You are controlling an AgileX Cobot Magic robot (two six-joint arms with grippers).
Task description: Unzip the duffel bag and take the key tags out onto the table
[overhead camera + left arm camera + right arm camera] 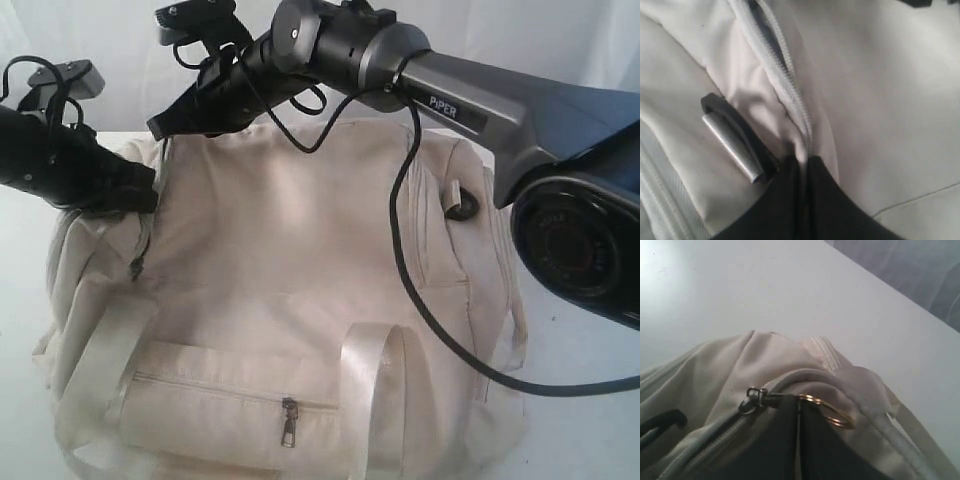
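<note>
The cream duffel bag lies on the white table, its top zip mostly shut. My left gripper is at the bag's left end, shut on the bag's fabric right at the zip line. My right gripper reaches across to the bag's far left top and is shut on the zip pull. The slider shows on one side of its fingers, a gold ring on the other. The key tags are out of view.
A front pocket with a silver zip pull faces the camera between pale webbing straps. A black buckle with a silver bar sits beside the left gripper. The right arm's black cable drapes over the bag.
</note>
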